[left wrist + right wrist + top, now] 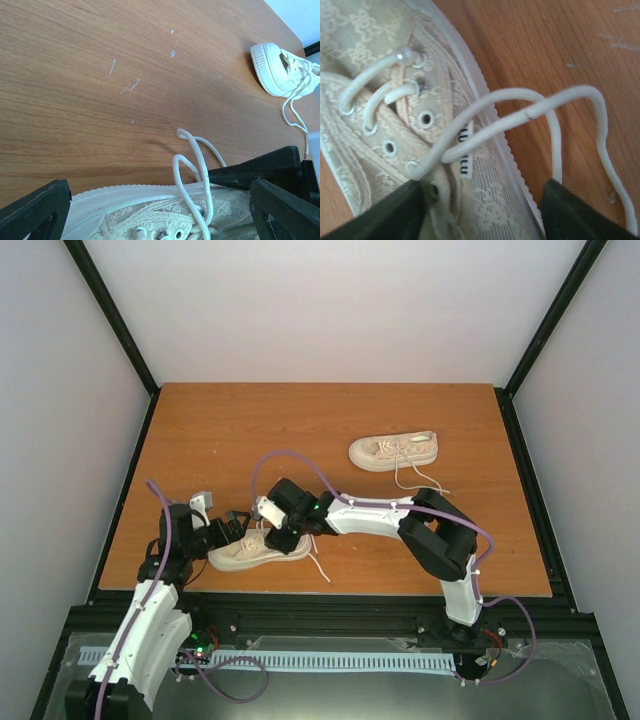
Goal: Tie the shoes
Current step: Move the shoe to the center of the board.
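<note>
Two cream lace-patterned shoes lie on the wooden table. The near shoe [258, 551] lies by the front edge, its laces untied. My left gripper [236, 529] hangs over its left end, open, and the near shoe [150, 215] is below the empty gap between the jaws. Two white lace loops [194, 162] stand up from the eyelets. My right gripper [278, 532] is low over the middle of the near shoe [490, 200], its jaws apart astride the shoe's side. A lace loop [540, 107] arches above them, not pinched. The far shoe [393, 450] lies untied at the back right.
The far shoe's loose laces [416, 480] trail toward the front. One end of the near shoe's lace [321, 569] lies on the table [200, 430] by the front edge. Black frame posts and pale walls enclose the table on three sides.
</note>
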